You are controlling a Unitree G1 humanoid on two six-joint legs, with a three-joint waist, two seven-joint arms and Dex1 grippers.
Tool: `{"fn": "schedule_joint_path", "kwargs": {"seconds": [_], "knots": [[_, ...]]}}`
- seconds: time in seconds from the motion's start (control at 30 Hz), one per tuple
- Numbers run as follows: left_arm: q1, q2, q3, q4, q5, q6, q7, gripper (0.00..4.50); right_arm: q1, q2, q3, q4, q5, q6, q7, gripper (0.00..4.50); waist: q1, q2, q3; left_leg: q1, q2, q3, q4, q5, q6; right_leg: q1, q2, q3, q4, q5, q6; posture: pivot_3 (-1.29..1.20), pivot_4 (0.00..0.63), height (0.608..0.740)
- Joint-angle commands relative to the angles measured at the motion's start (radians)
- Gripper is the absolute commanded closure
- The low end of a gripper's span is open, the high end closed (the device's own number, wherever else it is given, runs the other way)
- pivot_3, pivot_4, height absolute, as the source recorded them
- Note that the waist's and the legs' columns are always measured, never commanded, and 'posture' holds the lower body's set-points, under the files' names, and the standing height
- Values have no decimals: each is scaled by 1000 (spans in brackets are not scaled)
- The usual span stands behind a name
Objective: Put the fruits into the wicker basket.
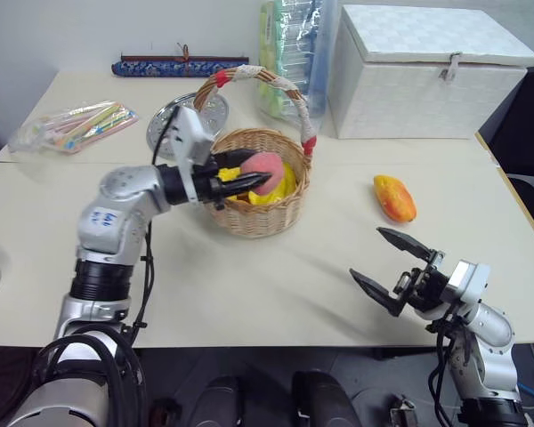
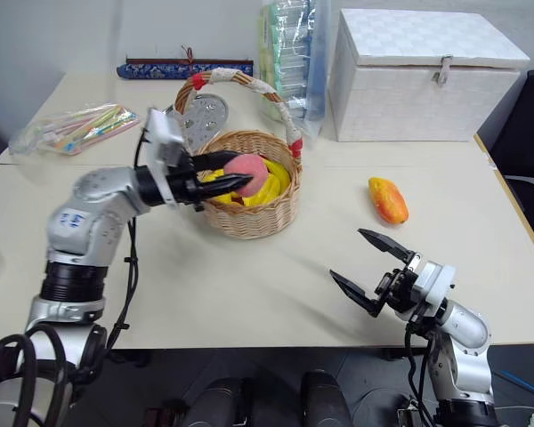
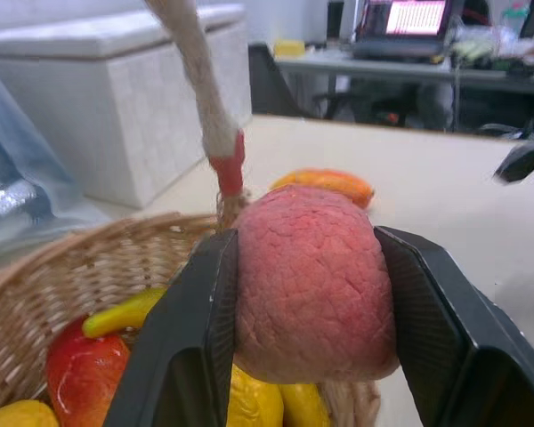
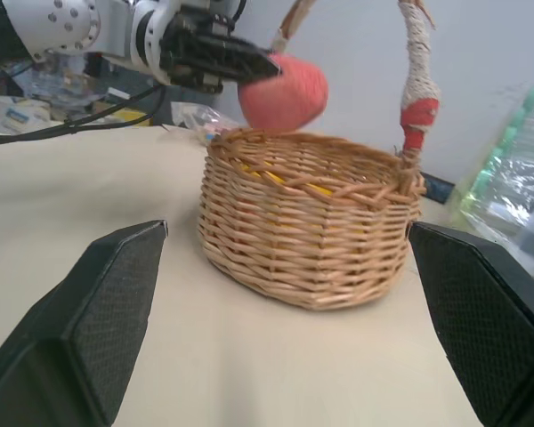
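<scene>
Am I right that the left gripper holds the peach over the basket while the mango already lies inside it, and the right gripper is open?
Not quite: the mango lies on the table, right of the basket, as the left eye view shows. The left gripper does hold the peach over the basket, and the right gripper is open.

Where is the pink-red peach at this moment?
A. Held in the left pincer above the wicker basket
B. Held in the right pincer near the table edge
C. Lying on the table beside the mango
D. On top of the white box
A: the left pincer is closed on the peach just over the rim of the wicker basket, while the mango lies alone on the table.
</scene>
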Motion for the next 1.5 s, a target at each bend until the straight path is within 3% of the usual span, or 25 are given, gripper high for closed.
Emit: {"fn": "schedule_joint_path", "kwargs": {"seconds": [0.03, 0.23, 0.47, 0.53, 0.63, 0.77, 0.9, 1.17, 1.3, 1.43, 1.5], "knots": [[-41, -7, 18, 20, 64, -82, 61, 2148, 18, 5, -22, -70, -12, -2, -75, 0, 5, 0, 0, 0, 0, 0, 1, 0, 0, 0, 0, 0, 0, 0, 0, 0, 150, 740], [10, 15, 62, -38, 20, -168, -19, 374, 60, -13, -58, -112, -47, 35, -198, 0, 12, 0, 0, -2, -1, -3, 2, 0, 0, 1, -2, 3, -1, 0, 0, 0, 150, 740], [219, 248, 224, -200, -142, -96, -228, 374, 83, -110, -170, -70, -71, 85, -272, 0, 0, 3, 1, 0, 0, -2, -1, 0, -1, 1, -1, 6, -2, 0, 0, 0, 150, 740], [327, 333, 287, -277, -211, -15, -277, 374, 68, -174, -206, -45, -92, 183, -324, 0, 1, 4, 2, 0, 0, -2, 0, 0, -1, 1, -1, 7, -6, 0, 0, 0, 150, 740], [498, 422, 362, -404, -299, 108, -302, 12, -14, -239, -214, 27, -57, 323, -345, 0, 2, 4, 2, 0, 0, -2, 0, 0, 0, 2, -2, 7, -7, 0, -1, 0, 150, 740], [575, 399, 364, -472, -289, 81, -258, 12, -198, -325, -145, 174, -71, 534, -330, 0, 10, 7, 3, 0, 0, -3, 1, 0, 2, 3, -3, 7, -9, 2, -3, 0, 150, 740], [568, 335, 313, -524, -285, 75, -199, 12, -489, -375, -4, 411, -173, 738, -334, 0, 6, 8, 4, -2, -1, -3, 0, 0, 2, 2, -3, 6, -10, 3, -4, 0, 150, 740], [615, 314, 288, -566, -268, 53, -159, 12, -874, -324, 150, 859, -366, 754, -368, 0, -5, 10, 5, -4, 1, 0, -3, 1, 2, 0, -1, 5, -12, 3, -4, 0, 150, 740], [632, 318, 305, -592, -312, 91, -137, 12, -969, -315, 173, 1000, -373, 858, -236, 0, 1, 10, 5, -5, 0, 0, -1, 1, 3, 0, -1, 5, -14, 4, -2, 0, 150, 740], [648, 322, 318, -596, -313, 81, -130, 0, -1006, -318, 162, 1046, -380, 823, -201, 846, 1, 10, 5, -6, 0, 0, 0, 1, 3, 1, -1, 5, -15, 4, -2, 0, 150, 740], [658, 310, 343, -603, -342, 91, -112, 0, -981, -336, 154, 987, -363, 751, -118, 1553, 1, 10, 5, -6, 0, 0, 1, 1, 3, 1, -1, 4, -15, 4, -2, 0, 150, 740]]}}
